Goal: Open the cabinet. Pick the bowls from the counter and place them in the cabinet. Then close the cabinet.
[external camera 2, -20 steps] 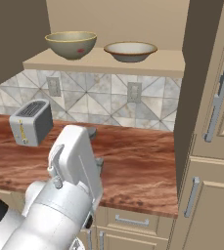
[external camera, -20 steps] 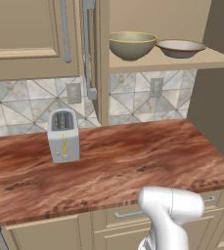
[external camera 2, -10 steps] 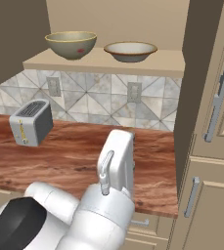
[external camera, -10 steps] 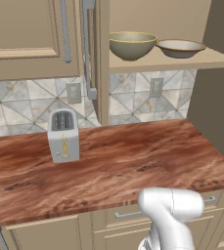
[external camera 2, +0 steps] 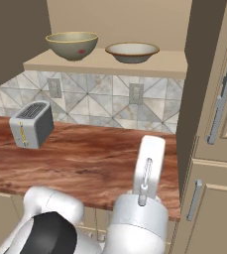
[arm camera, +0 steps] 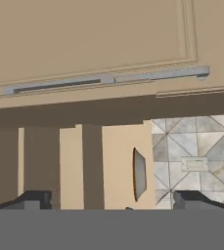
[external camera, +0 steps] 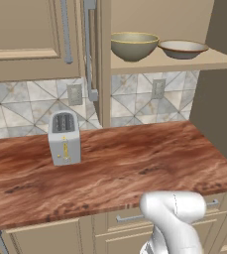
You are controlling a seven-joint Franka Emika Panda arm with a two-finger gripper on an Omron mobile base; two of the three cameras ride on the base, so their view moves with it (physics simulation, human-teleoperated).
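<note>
- The gripper (arm camera: 111, 200) at the hand view's bottom edge stands spread wide, holding nothing.
- Both bowls (external camera: 134, 45) (external camera: 183, 48) sit on the open cabinet (external camera: 194, 60) shelf, upper right of the left base view, above the counter (external camera: 135, 163).

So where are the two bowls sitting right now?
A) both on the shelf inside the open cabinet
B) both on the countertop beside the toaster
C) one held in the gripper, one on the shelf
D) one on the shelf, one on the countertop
A: the deep bowl and the shallow bowl stand side by side on the cabinet shelf, while the counter below carries just the toaster.
</note>
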